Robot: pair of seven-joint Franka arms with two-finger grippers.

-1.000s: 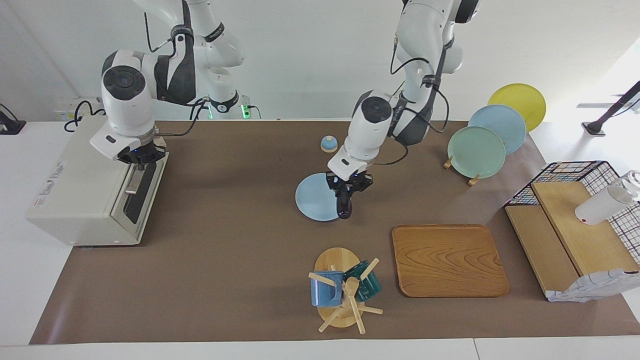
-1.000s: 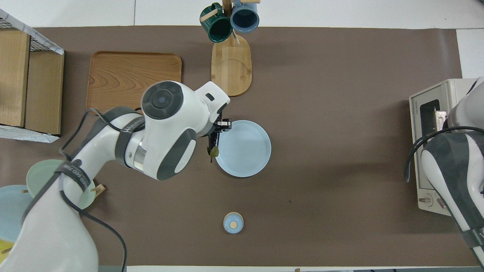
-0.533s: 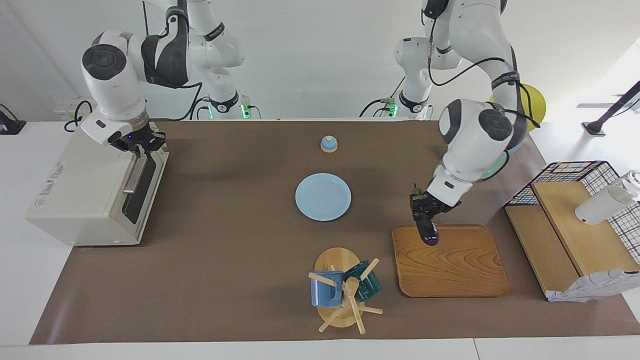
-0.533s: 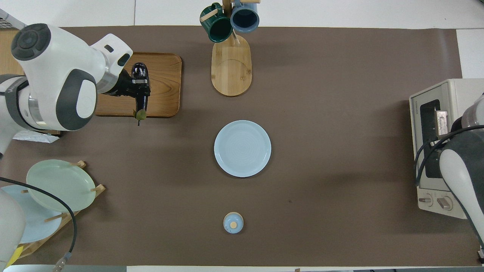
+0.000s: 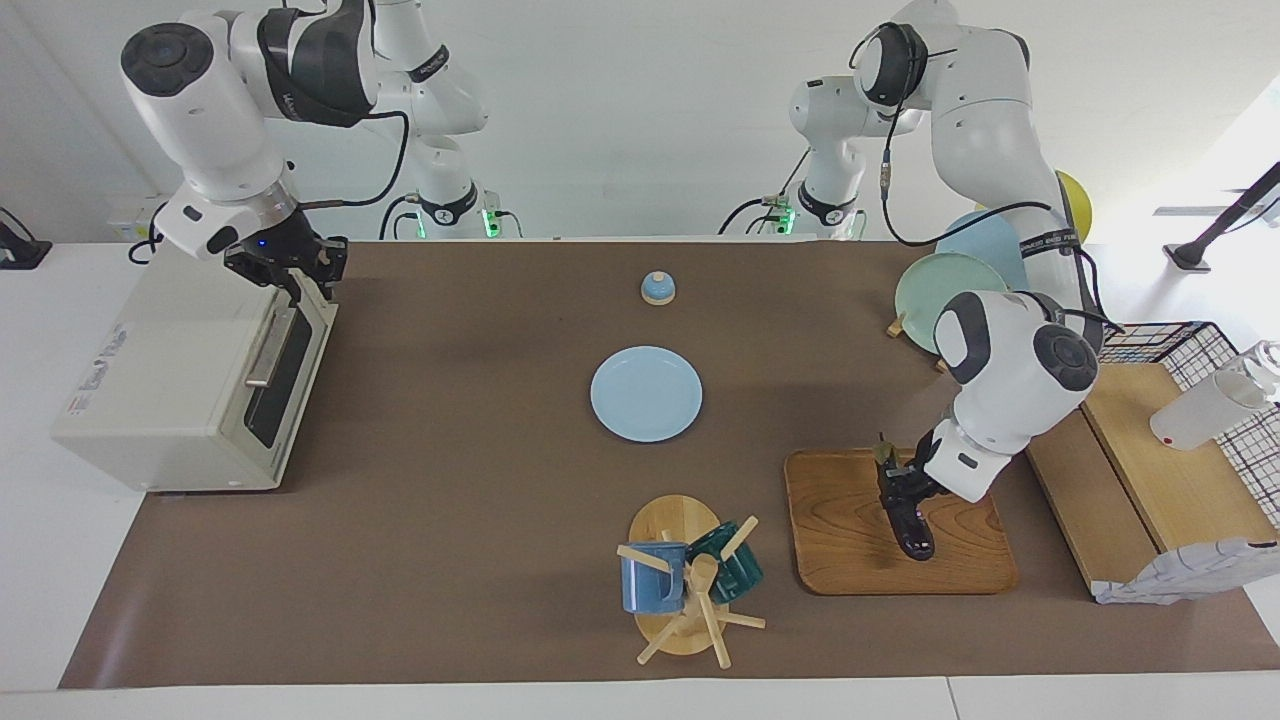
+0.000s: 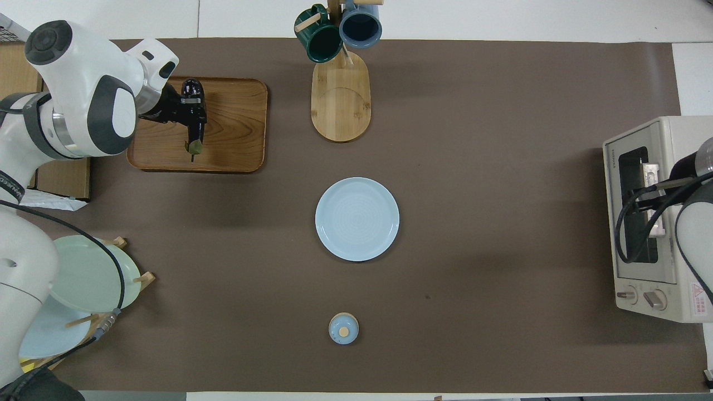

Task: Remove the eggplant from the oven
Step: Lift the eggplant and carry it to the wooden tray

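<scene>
The slim dark eggplant (image 5: 915, 535) (image 6: 195, 133) is outside the oven, low over the wooden tray (image 5: 850, 530) (image 6: 234, 122), with its green stem end toward the robots. My left gripper (image 5: 903, 492) (image 6: 187, 107) is shut on its middle. Whether the eggplant touches the tray I cannot tell. The cream-white oven (image 5: 160, 380) (image 6: 677, 167) stands at the right arm's end of the table, its dark glass door (image 5: 280, 370) up and shut. My right gripper (image 5: 298, 272) hangs just above the door's top edge, holding nothing; in the overhead view a cable partly hides it.
A light blue plate (image 5: 646, 394) (image 6: 357, 219) lies mid-table, a small bell (image 5: 657, 288) (image 6: 343, 328) nearer the robots. A mug tree (image 5: 685, 580) (image 6: 340, 94) stands beside the tray. A plate rack (image 5: 945, 295) (image 6: 83, 278) and a wire-and-wood rack (image 5: 1150, 450) (image 6: 33, 111) fill the left arm's end.
My left arm carried the eggplant from beside the blue plate to over the wooden tray and lowered it. My right gripper rose from the oven door's handle to above its top edge.
</scene>
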